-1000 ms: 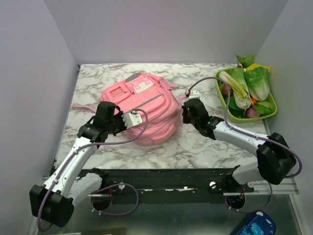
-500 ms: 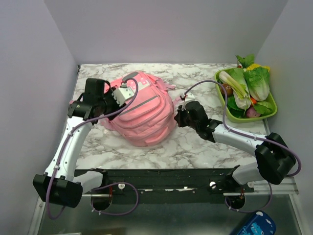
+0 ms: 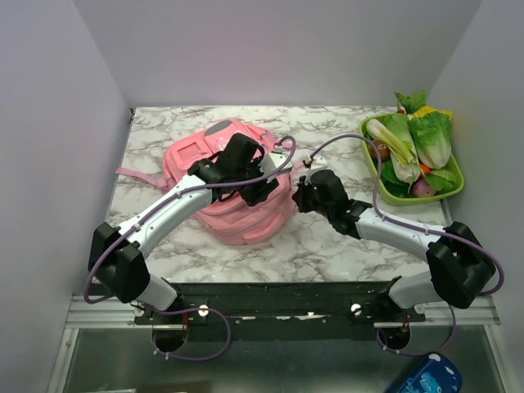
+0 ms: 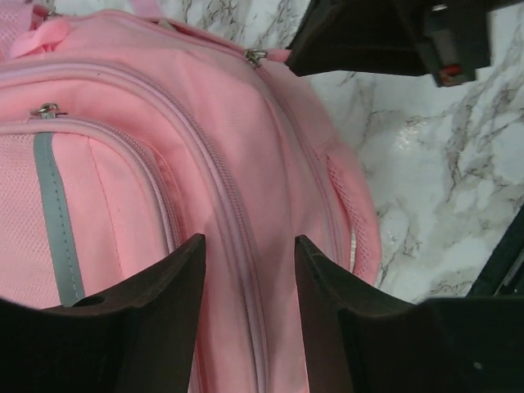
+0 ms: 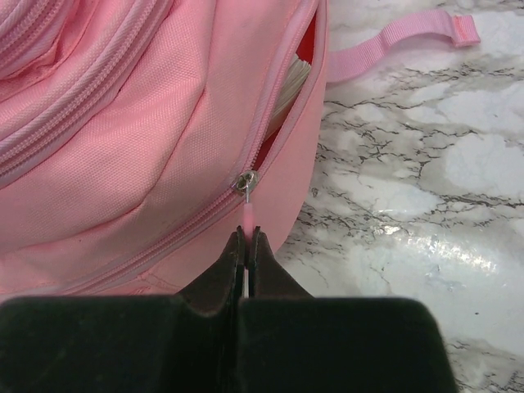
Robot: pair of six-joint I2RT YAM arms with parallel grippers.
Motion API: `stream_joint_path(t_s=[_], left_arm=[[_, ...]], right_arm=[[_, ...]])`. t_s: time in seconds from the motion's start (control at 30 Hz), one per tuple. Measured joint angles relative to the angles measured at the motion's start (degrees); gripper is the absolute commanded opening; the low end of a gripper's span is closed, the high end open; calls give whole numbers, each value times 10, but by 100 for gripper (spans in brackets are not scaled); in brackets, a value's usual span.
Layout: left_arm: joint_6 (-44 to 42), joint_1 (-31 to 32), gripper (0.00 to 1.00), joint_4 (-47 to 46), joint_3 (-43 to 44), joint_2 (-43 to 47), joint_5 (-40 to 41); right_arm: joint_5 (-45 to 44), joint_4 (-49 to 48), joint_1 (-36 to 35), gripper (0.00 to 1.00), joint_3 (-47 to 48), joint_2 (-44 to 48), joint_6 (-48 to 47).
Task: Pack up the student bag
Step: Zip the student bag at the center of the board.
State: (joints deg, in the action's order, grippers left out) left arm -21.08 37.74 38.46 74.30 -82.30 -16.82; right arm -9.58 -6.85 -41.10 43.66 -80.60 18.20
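Right wrist and left wrist both reveal right end effector (image 5: pixel 247 244) clamped on zipper pull (image 5: pixel 247 218) of student bag (image 5: pixel 123 131); left end effector (image 4: pixel 250 250) stands apart.

readable text: none in any view | student bag (image 3: pixel 246 223): pink fabric, zips and grey stripe carry no legible lettering in the top or wrist views | blue packet (image 3: pixel 427 377) at the bottom edge of the top view: light print on it, too small and blurred to read
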Motion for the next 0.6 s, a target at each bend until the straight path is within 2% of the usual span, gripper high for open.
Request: stream_joint_path(t_s=[0.23,0.6], left_arm=[[45,0,40,-53,-2,-41,47],[63,26,42,-90,-3,-95,67]], right_arm=[[-2,-3,0,1,0,0,8],[-2,-4,0,1,-1,4,13]])
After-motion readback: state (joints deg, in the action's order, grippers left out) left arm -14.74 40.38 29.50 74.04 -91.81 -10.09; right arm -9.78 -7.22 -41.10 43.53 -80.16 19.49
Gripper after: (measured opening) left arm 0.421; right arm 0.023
